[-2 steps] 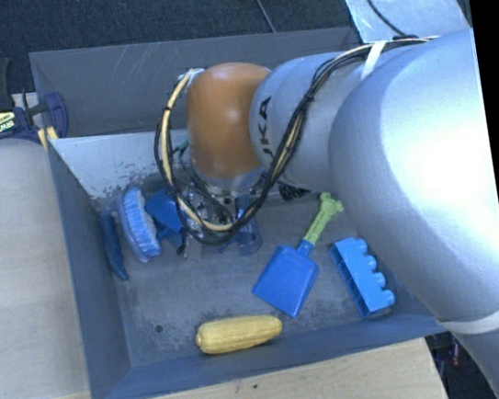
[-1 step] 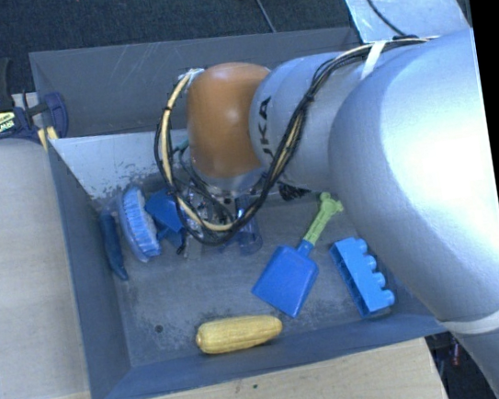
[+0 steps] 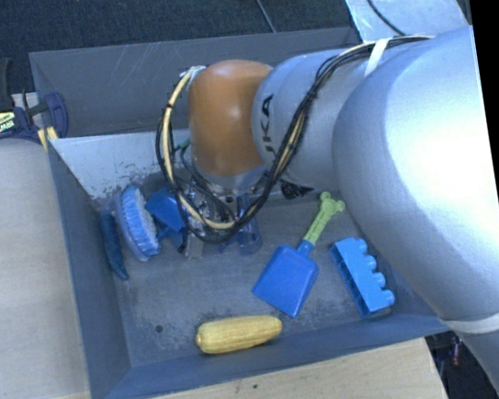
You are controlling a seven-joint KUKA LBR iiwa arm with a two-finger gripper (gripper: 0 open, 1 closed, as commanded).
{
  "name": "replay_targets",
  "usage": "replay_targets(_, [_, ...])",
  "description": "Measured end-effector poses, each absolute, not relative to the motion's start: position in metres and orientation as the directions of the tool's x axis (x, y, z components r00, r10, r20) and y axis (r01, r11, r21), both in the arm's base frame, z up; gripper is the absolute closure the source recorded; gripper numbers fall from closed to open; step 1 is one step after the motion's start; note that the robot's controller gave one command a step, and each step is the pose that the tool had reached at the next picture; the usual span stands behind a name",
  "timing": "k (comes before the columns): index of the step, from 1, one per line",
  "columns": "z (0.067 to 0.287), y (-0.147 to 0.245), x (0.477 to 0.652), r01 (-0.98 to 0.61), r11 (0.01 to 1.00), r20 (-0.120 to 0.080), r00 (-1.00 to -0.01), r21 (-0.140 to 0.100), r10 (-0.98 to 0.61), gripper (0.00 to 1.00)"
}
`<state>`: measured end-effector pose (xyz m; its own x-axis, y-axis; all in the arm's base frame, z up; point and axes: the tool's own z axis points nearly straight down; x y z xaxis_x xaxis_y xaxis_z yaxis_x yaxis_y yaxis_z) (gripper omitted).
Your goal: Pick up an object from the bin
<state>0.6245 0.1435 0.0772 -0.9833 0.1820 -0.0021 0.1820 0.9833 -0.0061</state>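
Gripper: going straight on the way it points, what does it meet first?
The gripper points down, near the bin's back. Probably the bin floor first, just right of a blue piece beside the blue-and-white brush. Depth is unclear; it could clip that blue piece.

So the gripper (image 3: 208, 223) is down in the back left of the bin (image 3: 91, 292), right beside a blue brush (image 3: 136, 222). A green-handled blue shovel (image 3: 285, 280), a blue block (image 3: 363, 276) and a yellow corn cob (image 3: 239, 333) sit nearer the front.
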Motion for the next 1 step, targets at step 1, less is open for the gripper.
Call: replay_targets(1, [0.1141, 0.1432, 0.6231, 0.183, 0.983, 0.003, -0.983, -0.007, 0.183, 1.0])
